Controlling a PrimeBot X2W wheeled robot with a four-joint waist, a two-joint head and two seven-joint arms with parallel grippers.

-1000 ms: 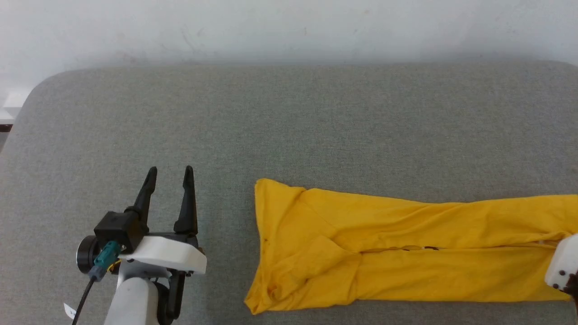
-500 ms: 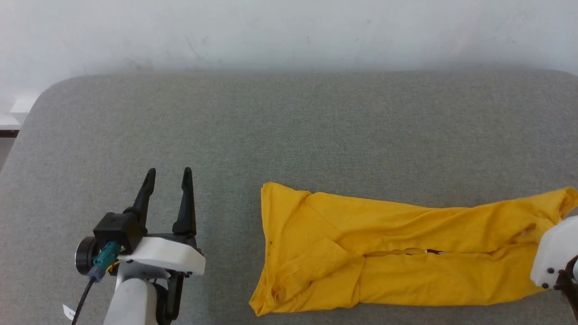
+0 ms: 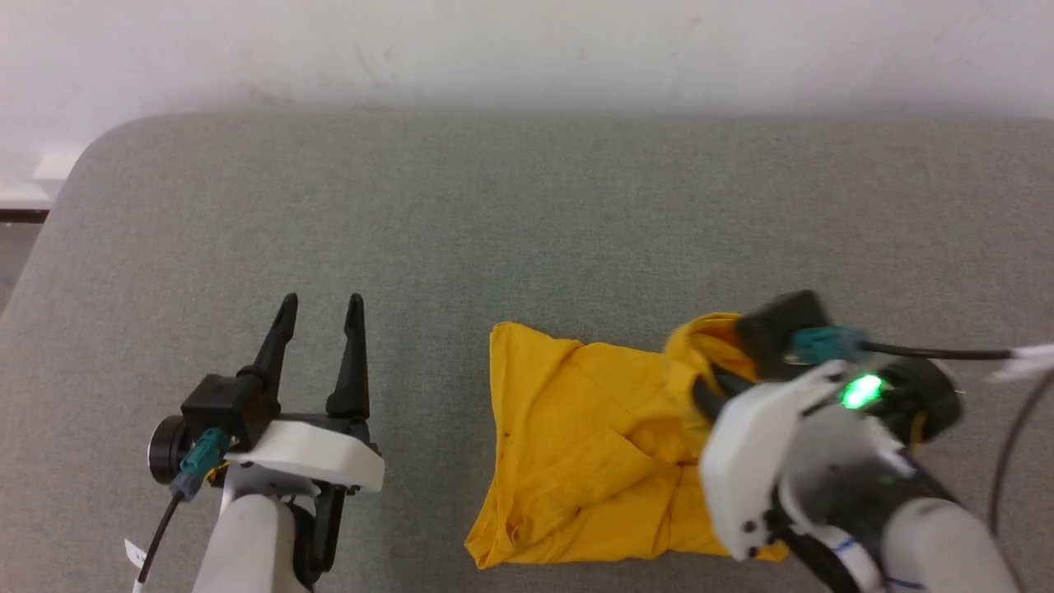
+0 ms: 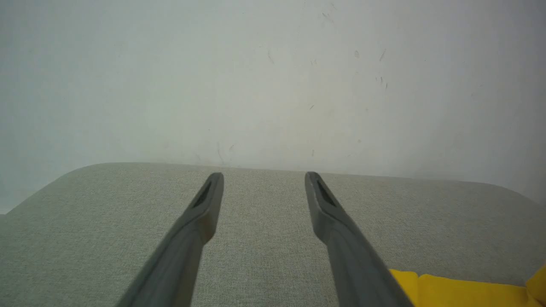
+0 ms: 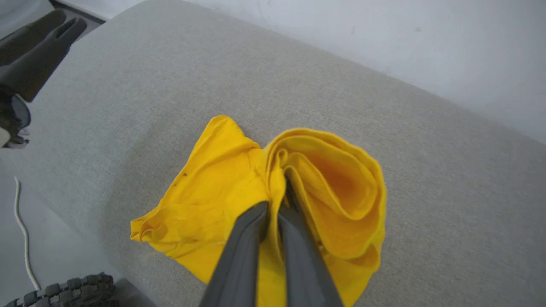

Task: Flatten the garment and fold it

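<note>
The garment, a plain mustard-yellow T-shirt, lies bunched on the grey padded table, right of centre near the front edge. My right gripper is shut on a rolled fold of the garment, holding it lifted over the left part. In the head view its white wrist housing covers the garment's right side. My left gripper stands open and empty to the left of the garment, apart from it. The left wrist view shows that gripper spread above bare table, with a yellow corner of the garment at the lower right.
A white wall runs behind the table. The table's rounded left corner drops to the floor. In the right wrist view a white cord and a black ridged part lie on the floor below the table's front edge.
My right gripper has swung left, carrying the garment's right end over the rest, so the long strip is now a short bunched pile. The left gripper stayed open.
</note>
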